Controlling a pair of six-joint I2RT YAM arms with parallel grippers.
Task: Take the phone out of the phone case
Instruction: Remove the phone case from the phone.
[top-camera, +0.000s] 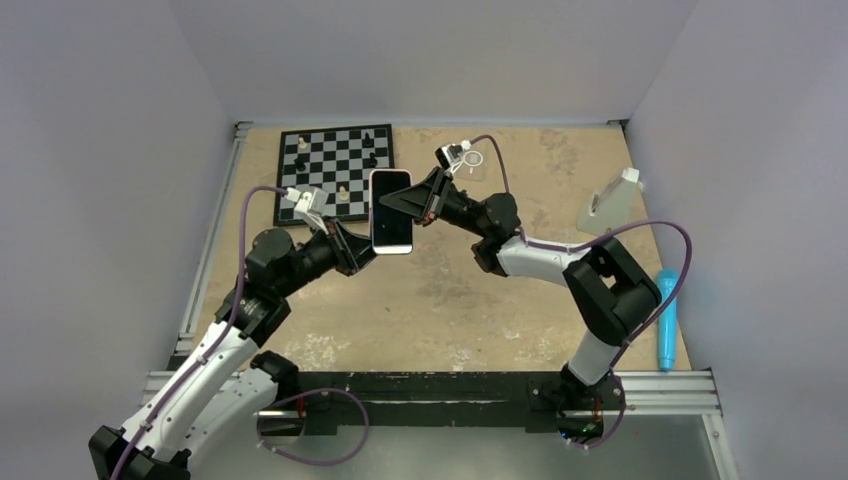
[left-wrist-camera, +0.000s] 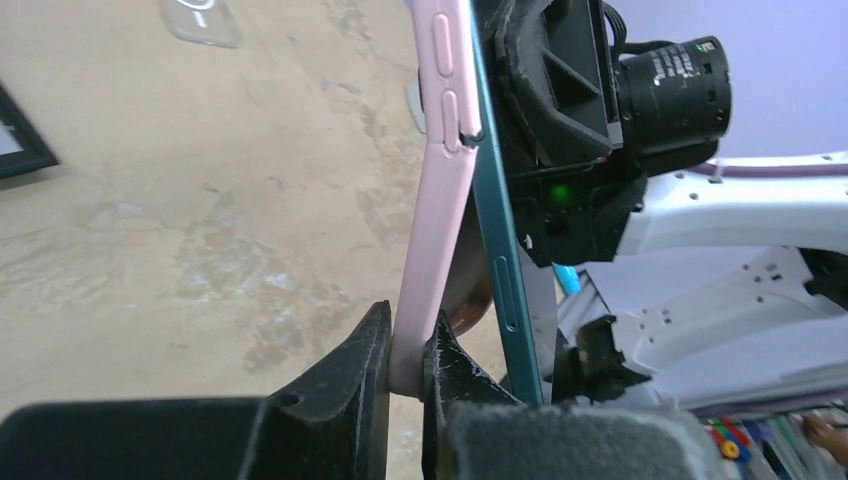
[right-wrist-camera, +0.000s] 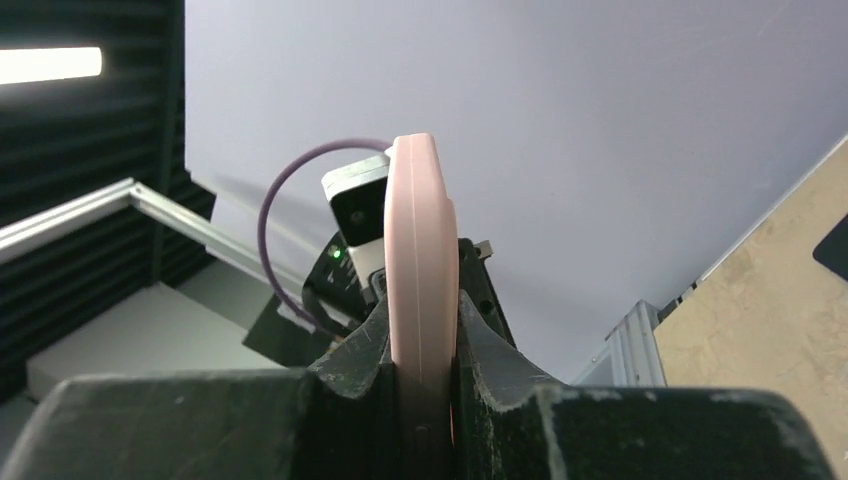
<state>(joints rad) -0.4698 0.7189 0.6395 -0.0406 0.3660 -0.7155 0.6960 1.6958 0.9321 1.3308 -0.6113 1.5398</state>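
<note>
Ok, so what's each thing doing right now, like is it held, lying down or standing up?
phone: still in its case, held in the air, screen up
left pincer: shut on the phone case's pink edge
right pincer: shut on the phone too
other phone case: empty, lying flat
chess pieces: standing upright
blue object: lying flat

Text: you can read none | camera lens (left-wrist-camera: 672, 80): pale ring markings, too blurred to make out
</note>
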